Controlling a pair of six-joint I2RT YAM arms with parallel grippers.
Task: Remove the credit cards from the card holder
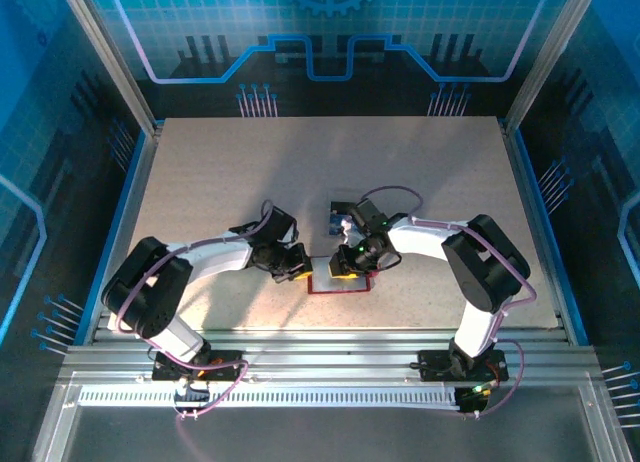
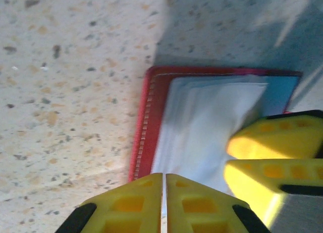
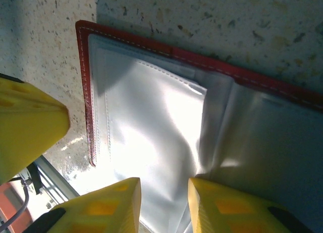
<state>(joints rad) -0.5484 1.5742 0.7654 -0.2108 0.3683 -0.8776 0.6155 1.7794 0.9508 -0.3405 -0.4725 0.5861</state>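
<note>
**A:** What is laid out on the counter (image 1: 220,182)?

**B:** A red card holder (image 1: 336,286) is seen lying open and flat on the speckled counter. Pale grey, glossy pockets are exposed on its inside. A line of stitching is seen along its red border.

**A:** Where are the credit cards (image 1: 339,221) placed?

**B:** A small cluster, mostly blue, is seen on the counter just beyond the card holder's far edge, apart from it. The cards are too small for further detail to be made out. In the left wrist view a pale blue patch is seen at one inner corner of the card holder. Whether it is a card or lining cannot be told.

**A:** How are the left fingers (image 2: 126,205) set?

**B:** They are positioned at the card holder's left edge, just over its red border. They are almost closed, with only a hairline slit between them, and nothing is gripped.

**A:** And the right fingers (image 3: 232,208)?

**B:** They are positioned over the card holder's pale pockets, near its middle. They are parted by a moderate gap, and the glossy pocket is seen through it. No card is seen clamped between them. Whether the pocket material is touched cannot be told. The two yellow pairs are set close beside each other over the card holder.
</note>
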